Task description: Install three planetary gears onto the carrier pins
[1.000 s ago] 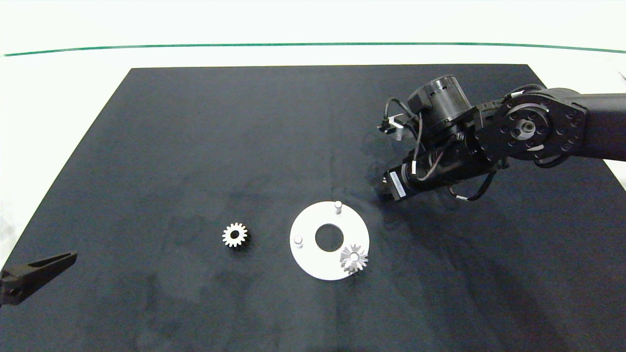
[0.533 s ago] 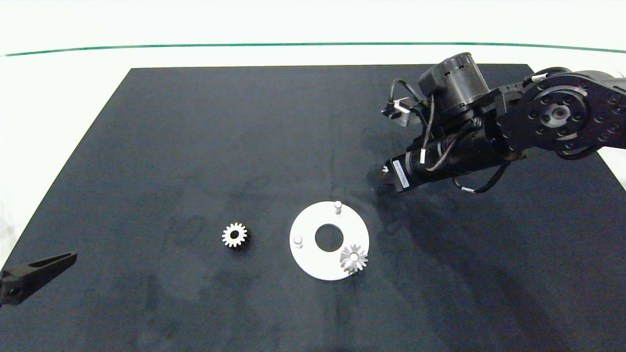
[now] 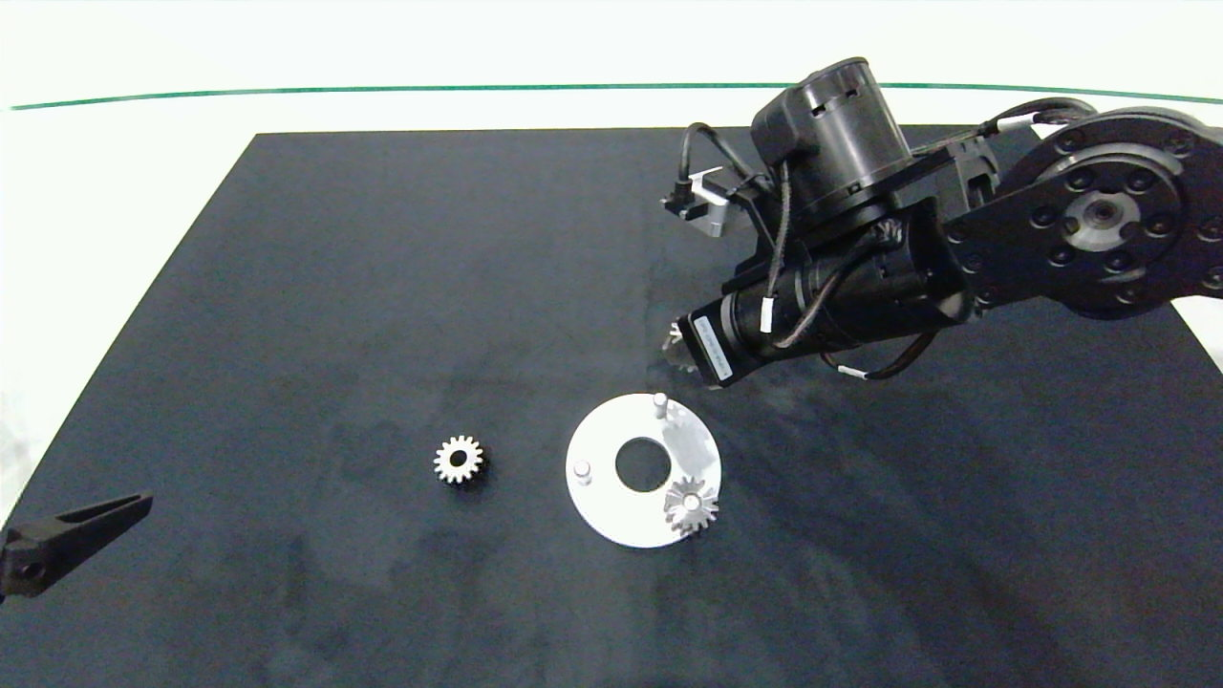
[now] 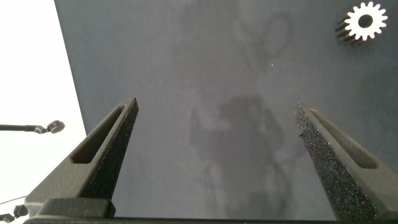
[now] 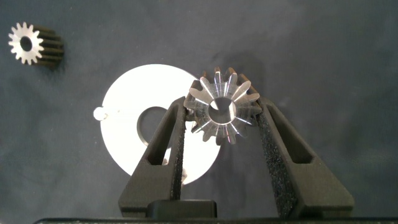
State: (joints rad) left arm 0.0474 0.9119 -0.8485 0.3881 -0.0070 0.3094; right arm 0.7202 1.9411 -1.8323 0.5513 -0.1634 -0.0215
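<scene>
Gears: one (image 5: pixel 219 112) is clamped between the two fingers of the right pincer (image 5: pixel 221 127), its bore facing the wrist camera. In the head view that pincer sits right of centre, just above the disc (image 3: pixel 611 502), and only a few teeth of its gear show past the arm's tip at (image 3: pixel 675 346). A second gear (image 3: pixel 690 505) is seated on the pin at the disc's lower right rim. A third gear (image 3: pixel 459 460) lies flat on the dark mat (image 3: pixel 382 287), left of the disc and apart from it.

Two pins stand bare: one (image 3: pixel 659 402) at the disc's top edge, one (image 3: pixel 581 470) at its left edge. The arm's shadow falls across the disc's right side.

The left pincer (image 4: pixel 217 134) is at the lower left corner of the head view, over the mat's edge, its fingers wide apart and holding nothing. Its wrist view shows the loose gear well beyond the fingertips.

The mat lies on a white table (image 3: pixel 115 172).
</scene>
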